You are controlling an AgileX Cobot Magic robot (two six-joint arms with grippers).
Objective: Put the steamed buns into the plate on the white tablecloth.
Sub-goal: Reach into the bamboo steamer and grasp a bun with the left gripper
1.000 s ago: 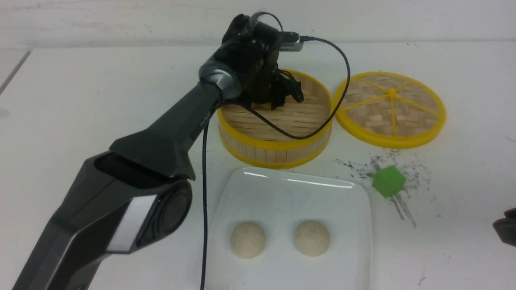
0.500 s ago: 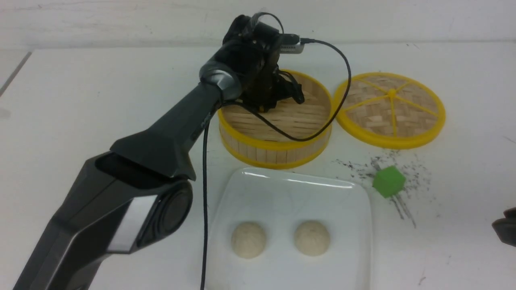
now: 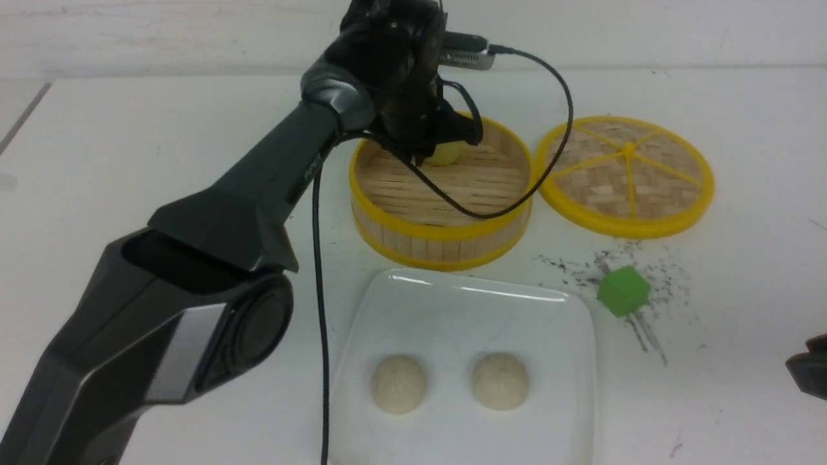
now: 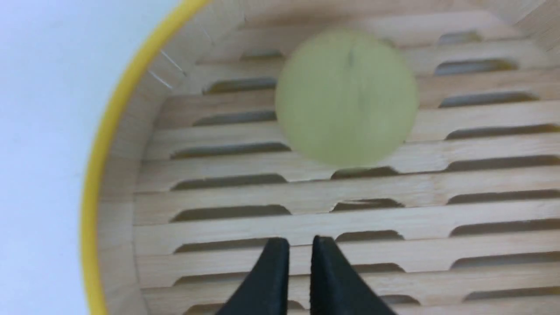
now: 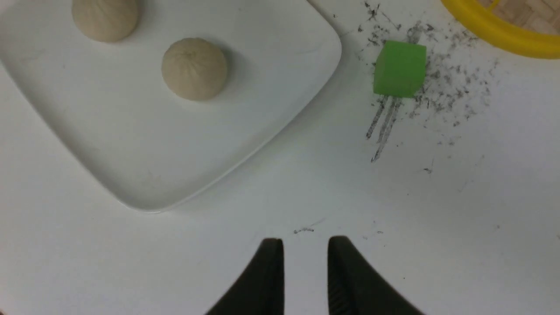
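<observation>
Yellow steamed bun (image 4: 345, 96) is lying in the bamboo steamer (image 4: 94, 175); left gripper (image 4: 299, 240) is hanging beside it, pinched shut, empty, probably needing to open.

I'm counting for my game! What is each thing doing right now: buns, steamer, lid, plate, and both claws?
Yellow bun: lying in the steamer, not gripped.
Left beige bun: on the plate.
Right beige bun: on the plate.
Steamer: open, lid off.
Lid: flat on the tablecloth.
Plate: holding two buns.
Green cube: resting on the tablecloth.
Left gripper: almost shut, empty.
Right gripper: slightly open, empty.
</observation>
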